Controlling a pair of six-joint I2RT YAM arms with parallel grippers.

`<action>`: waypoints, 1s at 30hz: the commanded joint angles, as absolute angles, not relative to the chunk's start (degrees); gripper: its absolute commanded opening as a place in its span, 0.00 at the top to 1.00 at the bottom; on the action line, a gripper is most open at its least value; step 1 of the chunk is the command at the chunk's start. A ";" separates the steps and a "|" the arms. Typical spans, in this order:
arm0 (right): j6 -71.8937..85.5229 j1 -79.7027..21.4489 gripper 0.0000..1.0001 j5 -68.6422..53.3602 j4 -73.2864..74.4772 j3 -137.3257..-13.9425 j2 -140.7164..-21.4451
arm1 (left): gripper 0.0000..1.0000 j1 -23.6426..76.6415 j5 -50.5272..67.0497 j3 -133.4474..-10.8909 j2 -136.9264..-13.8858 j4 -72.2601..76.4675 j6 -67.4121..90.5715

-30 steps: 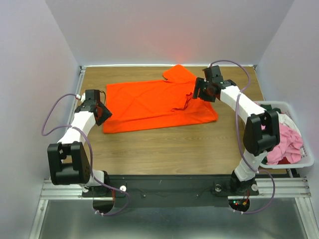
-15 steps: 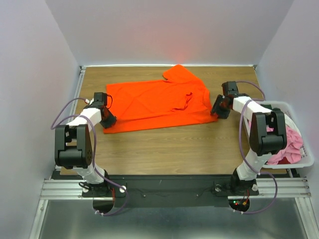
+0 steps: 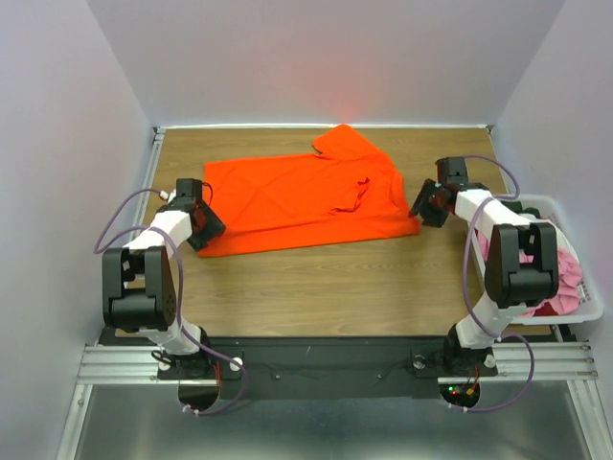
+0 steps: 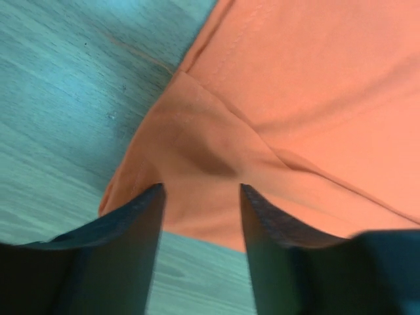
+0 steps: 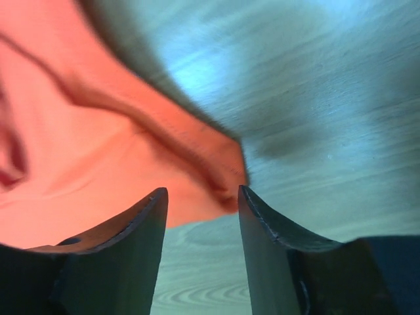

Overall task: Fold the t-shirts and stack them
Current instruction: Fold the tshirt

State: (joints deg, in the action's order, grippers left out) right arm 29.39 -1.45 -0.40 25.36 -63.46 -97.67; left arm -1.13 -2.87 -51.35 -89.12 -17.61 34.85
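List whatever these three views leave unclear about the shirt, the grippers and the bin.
- Top view: the right arm covers part of the bin. Whatever lies beneath the pink cloth is hidden.
- Left wrist: the left gripper is open at a corner of the orange t-shirt. Fingertip contact is unclear, and the frame edge cuts off the shirt.
- Right wrist: the right gripper is open, and the shirt's hem is blurred.

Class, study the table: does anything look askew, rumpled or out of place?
The orange t-shirt lies slanted on the table, with a bunched crease near its right end. Pink cloth is heaped loosely in the white bin.
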 commanded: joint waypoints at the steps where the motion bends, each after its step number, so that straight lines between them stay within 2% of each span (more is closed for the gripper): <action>1: 27.95 -0.97 0.45 -1.39 23.64 -62.85 -91.24 | 0.36 -1.41 -3.33 -52.47 -81.13 -18.98 35.16; 2: 28.04 -1.05 0.40 -1.93 23.73 -61.97 -90.97 | 0.35 -1.41 -4.04 -52.73 -79.12 -20.03 35.50; 5: 29.00 -0.97 0.35 -3.51 23.73 -60.04 -89.91 | 0.34 -1.41 -7.37 -50.90 -76.39 -21.44 35.95; 20: 29.36 -0.79 0.37 -5.71 21.98 -55.29 -90.97 | 0.37 -2.90 -10.20 -40.61 -77.87 -18.46 37.97; 30: 29.44 -0.70 0.40 -6.15 18.02 -54.58 -95.27 | 0.46 -3.25 -10.02 -40.61 -80.68 -16.96 37.09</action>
State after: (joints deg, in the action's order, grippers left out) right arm 29.39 -1.15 -5.89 21.91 -55.31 -94.45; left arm -2.87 -8.67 -40.73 -80.73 -17.67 37.47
